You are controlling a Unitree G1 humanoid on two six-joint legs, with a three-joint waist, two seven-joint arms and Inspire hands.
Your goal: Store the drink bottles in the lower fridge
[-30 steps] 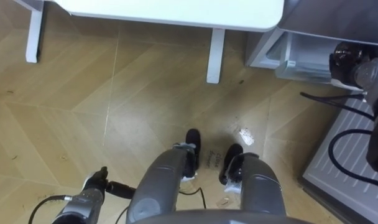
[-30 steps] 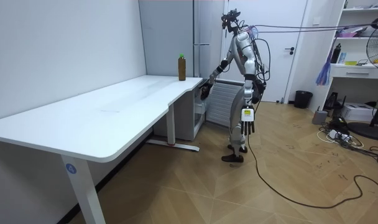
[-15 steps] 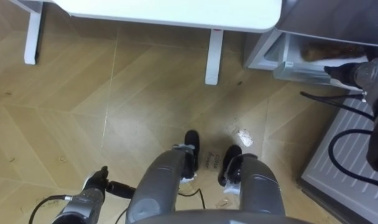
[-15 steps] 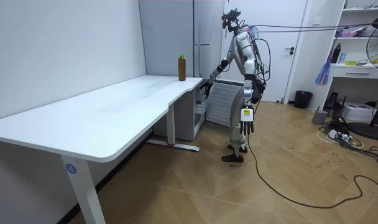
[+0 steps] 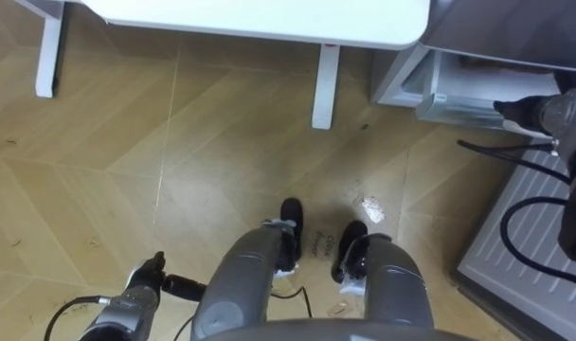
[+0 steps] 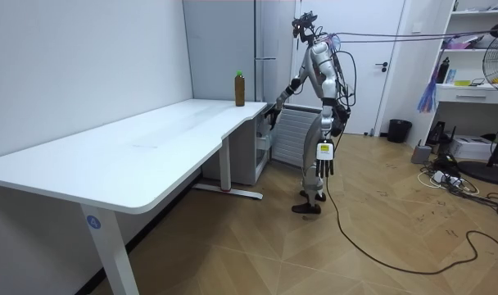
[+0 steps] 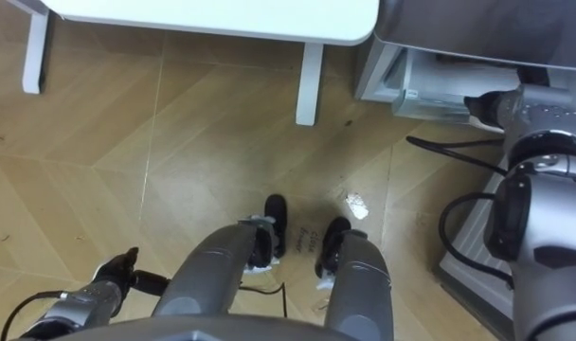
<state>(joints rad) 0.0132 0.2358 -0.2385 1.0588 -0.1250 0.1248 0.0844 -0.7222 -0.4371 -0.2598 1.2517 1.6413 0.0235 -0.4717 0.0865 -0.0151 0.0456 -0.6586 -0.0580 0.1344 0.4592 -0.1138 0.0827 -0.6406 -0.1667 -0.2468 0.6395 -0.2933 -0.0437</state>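
Observation:
I stand at the end of the white desk, beside the grey fridge. A brown drink bottle with a green cap stands on the desk's far corner. My right hand reaches into the open lower fridge compartment, level with a clear shelf; its fingers are visible at the drawer's front edge. A brown bottle is partly visible in it. My left hand hangs at my side with straight fingers, holding nothing, low at the left in the left eye view.
The desk's white leg stands just left of the fridge. A ribbed white panel lies at my right. Shelves, a fan and floor cables fill the room view's right. Wooden floor lies open before me.
A second ago my right hand held a dark bottle before the lower fridge. It has since opened, and the bottle has partly gone from sight. The left hand stayed still.

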